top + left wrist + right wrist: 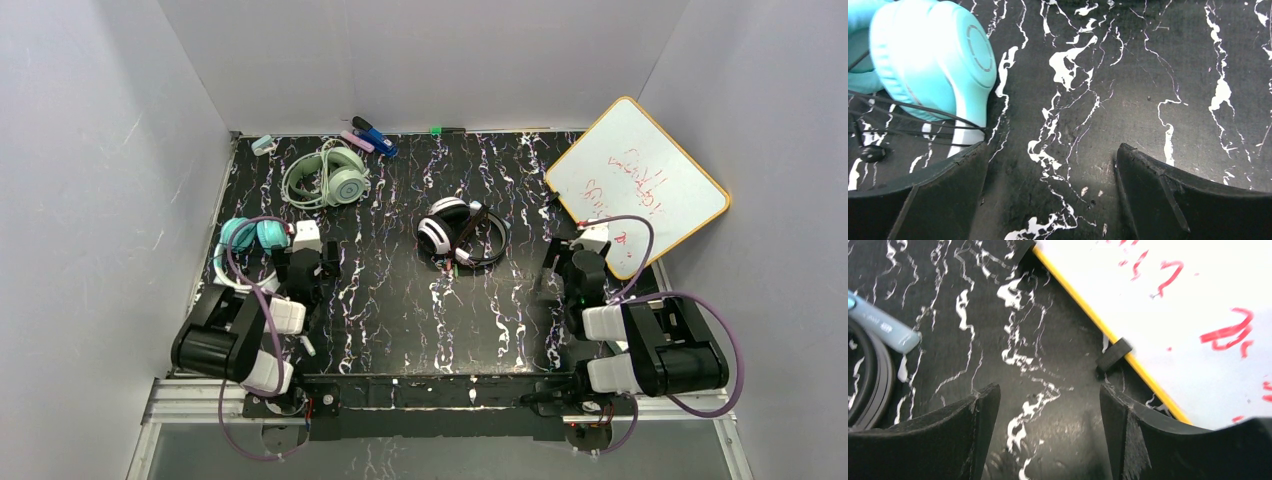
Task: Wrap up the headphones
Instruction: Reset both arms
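Three headphones lie on the black marbled table (400, 320). The teal pair (250, 235) is at the left, the mint-green pair (335, 178) with its pale cable at the back left, and the black-and-white pair (455, 230) in the middle. My left gripper (322, 264) stands open just right of the teal pair. The left wrist view shows a teal cup (933, 55) and thin black cable (908, 107) up left of the open gripper (1051, 150), with only bare table between the fingers. My right gripper (558, 268) (1049, 390) is open and empty, with a dark headband (868, 380) at its left.
A yellow-framed whiteboard (640, 185) (1173, 300) with red writing leans at the right, close to the right gripper. Markers (370, 135) and a small pale item (263, 145) lie along the back wall. Grey walls enclose the table on three sides.
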`<state>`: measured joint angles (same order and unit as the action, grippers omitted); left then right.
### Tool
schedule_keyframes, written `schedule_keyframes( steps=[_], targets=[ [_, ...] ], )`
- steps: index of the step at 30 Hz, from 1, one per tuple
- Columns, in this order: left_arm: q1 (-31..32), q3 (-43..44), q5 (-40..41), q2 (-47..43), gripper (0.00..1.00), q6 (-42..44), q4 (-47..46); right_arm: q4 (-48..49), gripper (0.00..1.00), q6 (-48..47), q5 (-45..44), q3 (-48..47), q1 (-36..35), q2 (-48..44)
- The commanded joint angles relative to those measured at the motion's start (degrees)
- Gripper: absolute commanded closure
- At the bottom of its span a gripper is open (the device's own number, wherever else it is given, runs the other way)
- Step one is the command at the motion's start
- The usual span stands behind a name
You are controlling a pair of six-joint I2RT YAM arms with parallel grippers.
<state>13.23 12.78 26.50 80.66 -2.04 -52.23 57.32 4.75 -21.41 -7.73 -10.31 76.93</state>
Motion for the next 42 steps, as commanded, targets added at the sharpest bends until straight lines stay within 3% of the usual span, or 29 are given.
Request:
schedule_keyframes(
  steps=[1, 7, 11, 16, 19, 21, 42],
  targets=[
    [-0.27, 1.14, -0.59, 3.88, 0.04, 3.16, -10.03, 4.57, 0.2, 0.76, 0.53, -4.25, 2.88, 2.36],
    [-0.23, 2.08, -1.11, 5.59, 0.05, 5.25, -10.13, 13.67, 0.19, -0.77, 2.83, -3.64, 4.06, 9.95],
    [-0.23, 0.62, -3.93, 11.24, 0.05, 7.75, -19.67, 19.08, 0.18, -2.18, 5.18, -3.63, 4.43, 14.92],
    [-1.84, 0.61, -2.17, 12.63, 0.02, 4.76, -20.46, 15.2, 0.12, -2.43, 6.72, -5.39, 4.65, 14.8],
    [-3.71, 0.8, -2.68, 15.87, 0.02, 3.14, -23.28, 14.63, 0.01, -2.21, 7.06, -5.4, 4.94, 14.6],
    [-4.0, 1.28, -3.18, 15.01, 0.01, 2.42, -20.2, 14.74, 0.01, -2.2, 7.0, -5.41, 4.96, 14.57],
    [-4.01, 0.92, -4.7, 15.49, 0.02, 3.19, -21.95, 14.75, 0.01, -2.14, 7.09, -5.36, 5.0, 14.57]
  ],
)
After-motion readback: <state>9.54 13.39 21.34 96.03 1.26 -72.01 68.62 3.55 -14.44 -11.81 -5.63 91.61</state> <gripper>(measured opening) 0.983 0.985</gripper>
